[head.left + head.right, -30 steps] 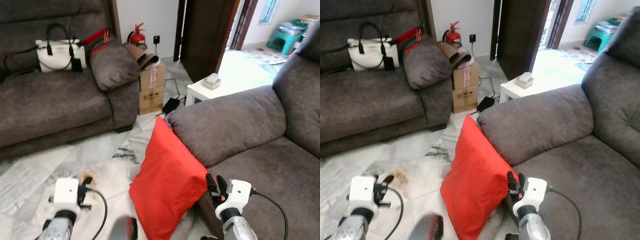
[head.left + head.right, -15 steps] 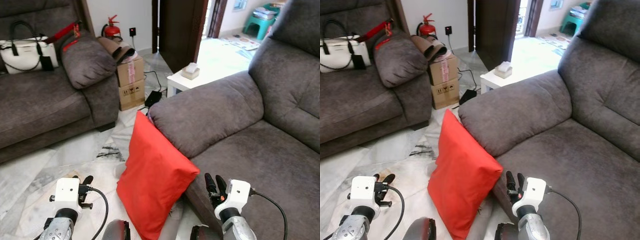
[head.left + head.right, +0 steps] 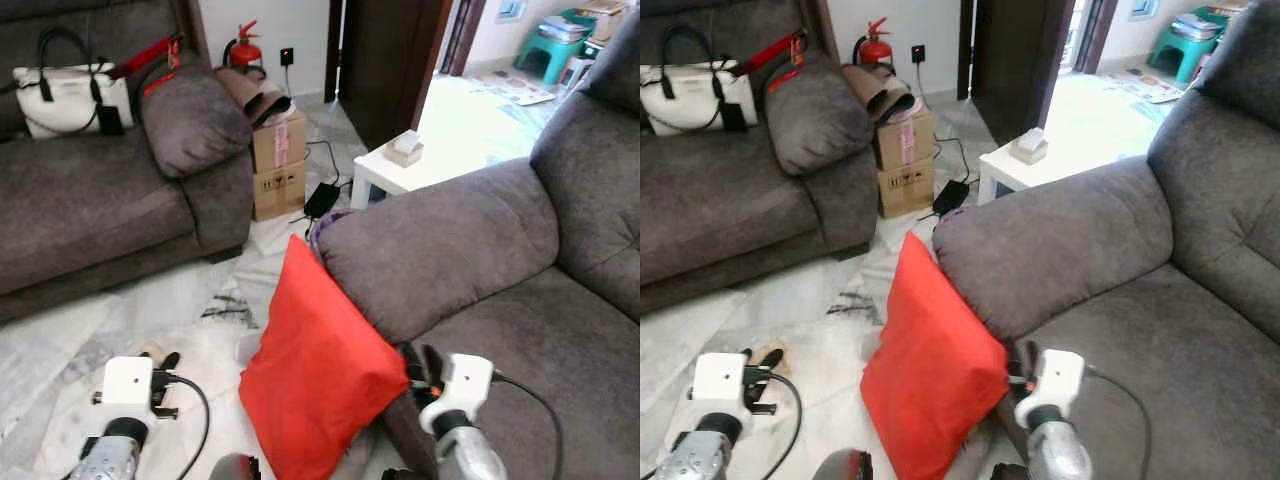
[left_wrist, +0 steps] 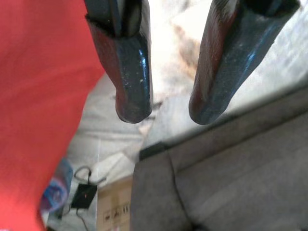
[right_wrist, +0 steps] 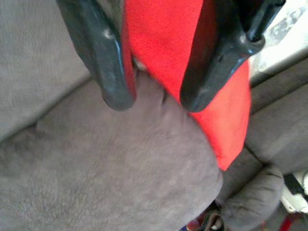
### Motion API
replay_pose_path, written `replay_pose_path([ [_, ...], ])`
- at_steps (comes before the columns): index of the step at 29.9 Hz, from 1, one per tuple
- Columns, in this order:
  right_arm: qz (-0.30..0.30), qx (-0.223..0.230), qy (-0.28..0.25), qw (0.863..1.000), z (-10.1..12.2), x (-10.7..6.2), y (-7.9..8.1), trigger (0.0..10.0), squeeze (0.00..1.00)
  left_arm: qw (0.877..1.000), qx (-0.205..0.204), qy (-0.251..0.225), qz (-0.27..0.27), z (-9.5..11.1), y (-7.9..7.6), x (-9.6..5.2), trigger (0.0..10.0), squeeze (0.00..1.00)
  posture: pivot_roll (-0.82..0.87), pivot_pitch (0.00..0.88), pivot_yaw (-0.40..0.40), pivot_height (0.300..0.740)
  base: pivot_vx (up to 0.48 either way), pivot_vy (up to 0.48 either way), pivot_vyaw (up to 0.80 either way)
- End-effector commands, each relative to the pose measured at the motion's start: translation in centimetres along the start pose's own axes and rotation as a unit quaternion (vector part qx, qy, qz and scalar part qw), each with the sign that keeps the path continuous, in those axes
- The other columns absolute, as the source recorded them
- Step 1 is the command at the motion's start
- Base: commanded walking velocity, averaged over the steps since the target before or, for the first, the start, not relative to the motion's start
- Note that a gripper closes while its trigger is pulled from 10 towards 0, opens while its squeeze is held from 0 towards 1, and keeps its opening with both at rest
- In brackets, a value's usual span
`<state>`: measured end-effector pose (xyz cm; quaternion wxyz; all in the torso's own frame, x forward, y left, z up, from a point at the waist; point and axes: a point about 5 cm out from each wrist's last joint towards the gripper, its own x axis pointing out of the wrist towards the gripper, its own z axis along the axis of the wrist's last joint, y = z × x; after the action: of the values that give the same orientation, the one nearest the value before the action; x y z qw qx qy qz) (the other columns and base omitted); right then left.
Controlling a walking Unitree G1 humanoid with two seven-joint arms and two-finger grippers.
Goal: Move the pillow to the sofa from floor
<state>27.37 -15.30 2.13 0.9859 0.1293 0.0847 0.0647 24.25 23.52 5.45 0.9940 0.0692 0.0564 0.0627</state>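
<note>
Square red fabric pillow (image 3: 318, 375) is standing on edge on the pale marble floor (image 3: 190, 300), leaning against the arm of the grey upholstered sofa (image 3: 440, 245). Right gripper (image 5: 151, 98) is sitting at the pillow's sofa-side corner, fingers (image 5: 103, 62) spread apart, red fabric lying between them, not clamped. Left gripper (image 4: 166, 113) is hovering just beside the pillow, fingers released, grasping nothing.

The red pillow (image 3: 315, 370) is leaning against the sofa's arm (image 3: 430, 245), blocking the way between them. The right gripper (image 3: 418, 362) is sitting tight at that spot, its jaws spread around the pillow's edge. The marble floor (image 3: 150, 300) to the left is lying open. The sofa seat (image 3: 540, 360) is lying open too.
</note>
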Motion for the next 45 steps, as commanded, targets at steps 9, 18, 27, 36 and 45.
replay_pose_path([
  [9, -0.003, 0.006, 0.013, 1.000, -0.4, -0.5, -1.2, 10.0, 0.53, 1.000, -0.003, 0.006, -0.013, -0.6, -0.5, -0.5, 10.0, 0.00, 0.09, 0.121, 0.010, 0.605, 0.000, 0.000, 0.00],
  [18, 0.019, 0.006, 0.025, 0.999, -0.2, -1.0, -2.7, 10.0, 1.00, 0.993, 0.056, 0.103, 0.024, -5.1, 1.2, -2.5, 10.0, 0.00, 0.08, 0.122, 0.013, 0.605, 0.000, 0.000, 0.00],
  [27, 0.088, 0.026, 0.038, 0.995, 0.0, -0.9, -2.2, 10.0, 1.00, 0.993, 0.051, 0.107, 0.025, -5.4, 1.2, -2.8, 10.0, 0.00, 0.08, 0.125, 0.013, 0.605, 0.000, 0.000, 0.00],
  [36, 0.136, 0.016, 0.060, 0.989, -0.4, -0.6, -1.5, 10.0, 1.00, 0.995, 0.044, 0.088, 0.019, -4.7, 0.8, -2.2, 10.0, 0.00, 0.09, 0.129, 0.015, 0.605, 0.000, 0.000, 0.00],
  [45, 0.133, -0.009, 0.062, 0.989, -0.5, -0.1, -1.1, 10.0, 1.00, 0.996, 0.038, 0.079, 0.005, -4.4, 0.1, -1.9, 10.0, 0.00, 0.09, 0.128, 0.017, 0.605, 0.000, 0.000, 0.00],
])
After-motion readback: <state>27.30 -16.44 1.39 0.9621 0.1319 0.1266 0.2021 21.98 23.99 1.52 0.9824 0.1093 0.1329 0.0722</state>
